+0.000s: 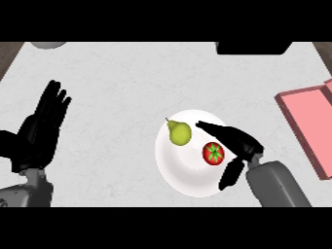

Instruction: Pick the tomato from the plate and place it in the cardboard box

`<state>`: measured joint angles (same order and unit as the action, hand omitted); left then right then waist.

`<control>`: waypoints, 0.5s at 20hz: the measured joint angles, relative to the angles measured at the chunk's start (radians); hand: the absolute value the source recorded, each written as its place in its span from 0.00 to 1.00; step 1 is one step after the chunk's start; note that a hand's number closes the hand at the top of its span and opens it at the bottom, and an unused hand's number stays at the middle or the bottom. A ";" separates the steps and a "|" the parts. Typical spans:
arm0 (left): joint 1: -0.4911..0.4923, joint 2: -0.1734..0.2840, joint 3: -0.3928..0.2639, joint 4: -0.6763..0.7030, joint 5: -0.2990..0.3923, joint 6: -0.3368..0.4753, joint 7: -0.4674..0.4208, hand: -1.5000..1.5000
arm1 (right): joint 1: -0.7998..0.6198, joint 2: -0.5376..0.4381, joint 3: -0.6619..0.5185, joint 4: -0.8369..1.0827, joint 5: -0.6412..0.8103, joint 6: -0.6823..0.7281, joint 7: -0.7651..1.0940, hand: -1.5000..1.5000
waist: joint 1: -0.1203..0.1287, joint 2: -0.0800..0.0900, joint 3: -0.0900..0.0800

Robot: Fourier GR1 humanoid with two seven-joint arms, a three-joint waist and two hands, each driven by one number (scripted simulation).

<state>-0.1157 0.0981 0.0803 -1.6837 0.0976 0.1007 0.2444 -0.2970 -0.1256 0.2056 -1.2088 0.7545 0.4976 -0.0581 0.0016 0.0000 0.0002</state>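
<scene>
the right hand (242, 146) comes in from the lower right on its grey forearm and sits over the right side of the white plate (179, 177). its fingers (213, 129) are stretched out and released, grasping nothing; the thumb (231, 175) hangs low, apart from them. the tomato (213, 153) lies on the plate in the gap between those fingers and the thumb, just beside the palm, and nothing is curled round it. so, judging by how things lie, the pick is not yet made: the hand is placed for a grasp but the closing is left to do.

just past the fingertips, a little to their left, a green pear (179, 133) rests on the same plate, near the tomato but apart from it. in my judgement it is close enough that the closing fingers could nudge it.

well off to the left of the fingers, the left hand (39, 129) rests over the pale worktop (125, 82), open, fingers up and released, holding nothing.

to the right of the fingers and further out, the pink box (316, 131) lies at the worktop's right edge, its flap open. it reads as the box the task means, though it looks pink and not like cardboard. nothing shows inside it.

still left, then: close on the tomato, lift it, carry it right to the box, let go.
</scene>
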 measured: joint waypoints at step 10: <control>0.022 0.000 0.006 -0.017 0.005 -0.017 0.002 0.50 | -0.030 -0.020 0.011 0.064 0.082 -0.094 -0.136 1.00 | 0.001 0.000 0.000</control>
<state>-0.0940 0.0985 0.0860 -1.7005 0.1028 0.0835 0.2468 -0.3275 -0.1460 0.2165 -1.1447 0.8369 0.4032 -0.1941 0.0026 -0.0001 0.0001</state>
